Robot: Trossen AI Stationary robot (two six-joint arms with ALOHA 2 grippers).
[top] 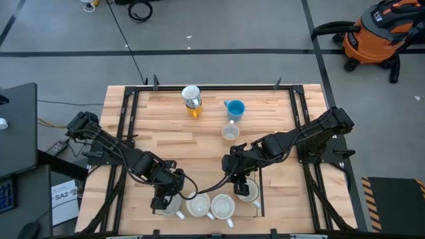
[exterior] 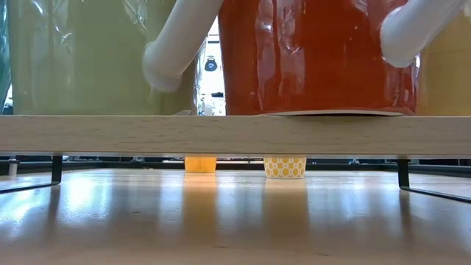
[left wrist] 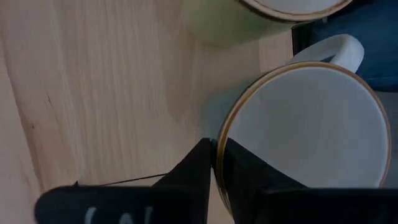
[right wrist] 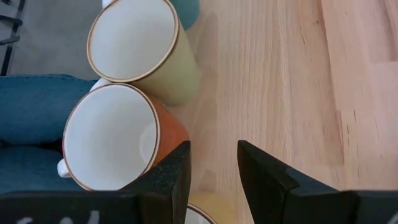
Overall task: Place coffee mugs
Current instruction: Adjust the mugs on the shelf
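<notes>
Now the left gripper (top: 167,201) pinches a mug's (left wrist: 311,134) rim (barely parted), handle pointing away; the right gripper (right wrist: 212,171) hangs open nearby.

Mugs (top: 198,204): eight total, four in the near row and four farther out. By colour, one is blue (top: 234,108), one orange (top: 194,112), and the rest white or cream inside. Two arms (top: 113,149), one vacuum (top: 375,33).

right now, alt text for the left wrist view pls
The left tool pinches the gold-edged rim of a white-lined mug standing on the wooden shelf. Part of a second mug sits just beyond it.
</notes>
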